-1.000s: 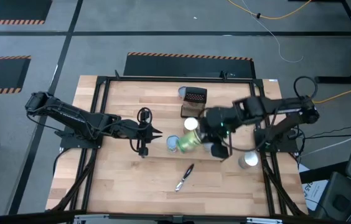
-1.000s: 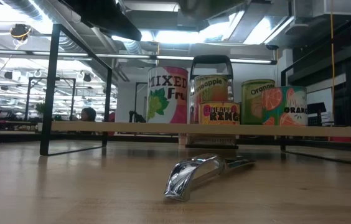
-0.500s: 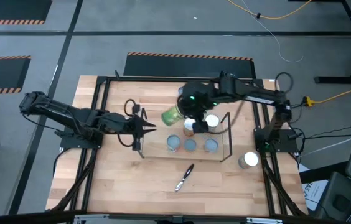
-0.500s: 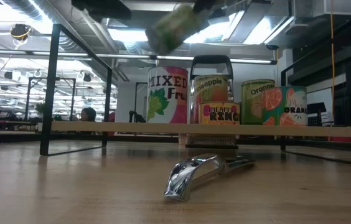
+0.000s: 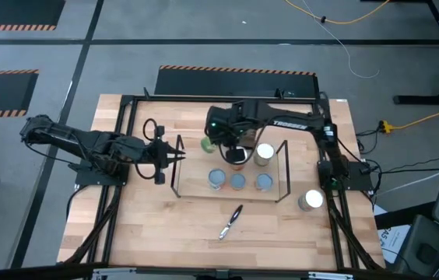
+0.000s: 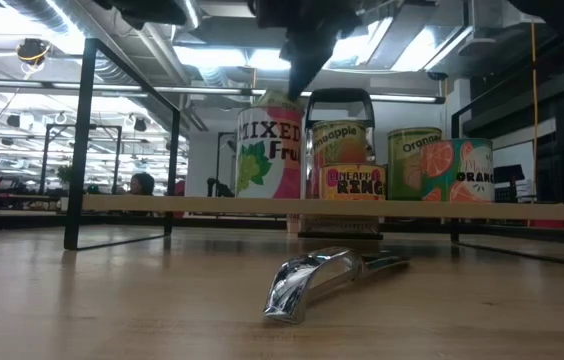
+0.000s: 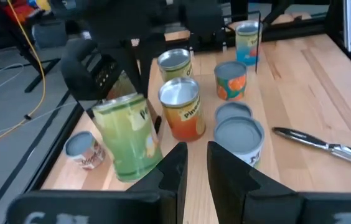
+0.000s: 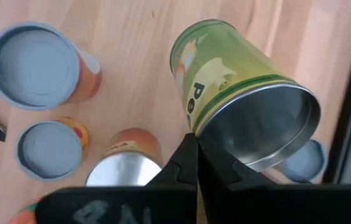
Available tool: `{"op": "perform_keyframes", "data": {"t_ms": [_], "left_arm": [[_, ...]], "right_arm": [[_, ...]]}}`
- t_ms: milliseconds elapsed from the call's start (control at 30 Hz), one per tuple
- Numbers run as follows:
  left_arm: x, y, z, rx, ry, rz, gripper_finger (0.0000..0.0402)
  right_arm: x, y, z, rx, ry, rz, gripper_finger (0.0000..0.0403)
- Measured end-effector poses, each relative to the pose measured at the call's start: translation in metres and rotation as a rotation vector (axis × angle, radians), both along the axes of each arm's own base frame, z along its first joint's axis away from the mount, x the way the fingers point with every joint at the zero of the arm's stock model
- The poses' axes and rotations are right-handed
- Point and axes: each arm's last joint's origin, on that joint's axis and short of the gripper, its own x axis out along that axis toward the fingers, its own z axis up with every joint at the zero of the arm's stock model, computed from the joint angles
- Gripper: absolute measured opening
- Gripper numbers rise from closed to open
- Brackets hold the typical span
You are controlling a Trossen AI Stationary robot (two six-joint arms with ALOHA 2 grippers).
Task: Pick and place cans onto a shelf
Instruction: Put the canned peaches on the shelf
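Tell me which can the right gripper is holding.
The green-labelled can, pinched at its rim by the right gripper. The others have orange or pale labels and stand untouched.

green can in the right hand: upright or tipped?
Roughly upright. In the left wrist view the green can hangs label-side out, barely leaning, under the right hand; its base is near the shelf board; contact unclear.

Two dark, slender jointed arms are shown. On the right arm (image 5: 297, 122) white lettering is printed and a green light glows near its wrist. Black cables are looped beside the left arm (image 5: 87, 144).
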Motion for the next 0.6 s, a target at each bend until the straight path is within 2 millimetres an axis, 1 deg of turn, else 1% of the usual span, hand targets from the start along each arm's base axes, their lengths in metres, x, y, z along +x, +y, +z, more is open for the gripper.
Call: {"op": "perform_keyframes", "data": {"t_ms": [200, 367, 600], "left_arm": [[0.000, 0.000, -0.002, 0.004, 0.019, -0.001, 0.0055], [0.000, 0.000, -0.002, 0.005, 0.020, -0.001, 0.0055], [0.000, 0.000, -0.002, 0.006, 0.020, -0.001, 0.0055]], "right_arm": [[0.008, 0.001, -0.024, 0.050, 0.091, 0.013, 0.0003], [0.007, 0.001, -0.038, 0.064, 0.194, 0.003, 0.0003], [0.008, 0.004, -0.040, 0.065, 0.204, 0.009, 0.0003]]}}
